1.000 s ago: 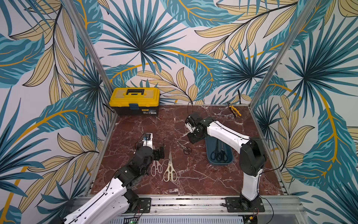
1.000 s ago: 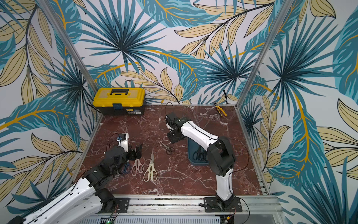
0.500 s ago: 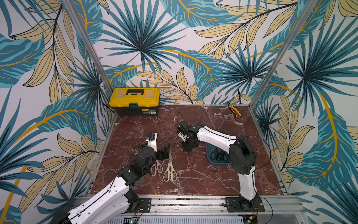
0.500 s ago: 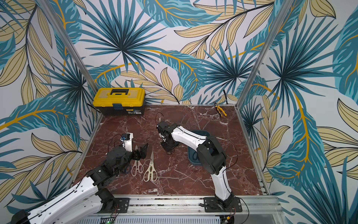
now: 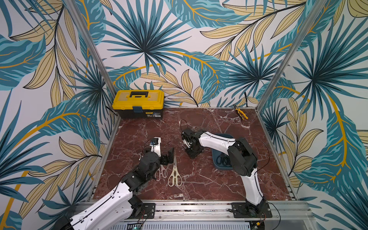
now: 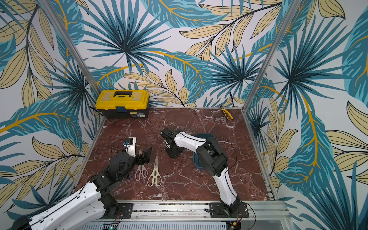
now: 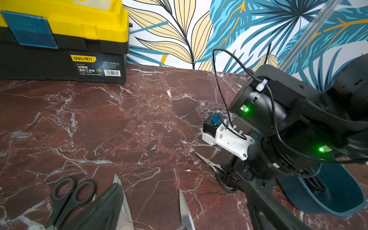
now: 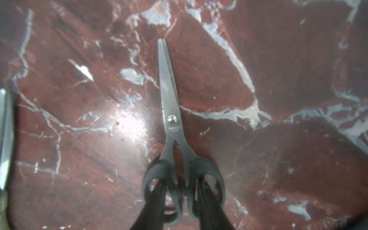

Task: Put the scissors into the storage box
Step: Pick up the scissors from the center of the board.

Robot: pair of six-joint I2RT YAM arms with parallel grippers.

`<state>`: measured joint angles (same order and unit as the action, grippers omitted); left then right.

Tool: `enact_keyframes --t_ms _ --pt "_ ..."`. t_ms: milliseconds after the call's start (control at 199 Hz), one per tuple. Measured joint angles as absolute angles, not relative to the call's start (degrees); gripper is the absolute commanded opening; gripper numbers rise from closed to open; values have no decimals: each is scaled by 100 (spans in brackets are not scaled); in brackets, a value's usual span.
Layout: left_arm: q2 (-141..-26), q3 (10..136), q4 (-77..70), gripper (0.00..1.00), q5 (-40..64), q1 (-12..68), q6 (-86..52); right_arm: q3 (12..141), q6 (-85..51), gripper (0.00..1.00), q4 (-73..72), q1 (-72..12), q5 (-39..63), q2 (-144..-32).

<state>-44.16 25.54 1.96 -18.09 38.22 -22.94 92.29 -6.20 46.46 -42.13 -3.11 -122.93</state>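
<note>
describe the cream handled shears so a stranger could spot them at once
On the red marble table, look front left. The cream-handled shears lie there, blades toward the back wall. They are larger and farther right than the pale pink-handled scissors beside them.

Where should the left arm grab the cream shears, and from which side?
Pinch across the neck at the pivot, coming down from above. The cream kitchen shears lie flat on the table, blades closed and pointing at the back wall, loops toward the robot's base. The neck is narrow and likely near balance. The pink-handled scissors lie close beside; mind that side.
</note>
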Motion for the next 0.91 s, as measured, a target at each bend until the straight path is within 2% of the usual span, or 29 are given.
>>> enact_keyframes --t_ms 201,583,905 --pt "-4480 2554 119 100 -1791 3822 -2296 9214 -744 14 4617 -4222 -344 -12291" --pt "-4316 2526 -3 100 -1651 3822 -2086 9072 -1037 12 4547 -4215 -331 -12167" --pt "-4077 2512 -99 100 -1699 3822 -1970 8912 -1352 12 4654 -4198 -316 -11384"
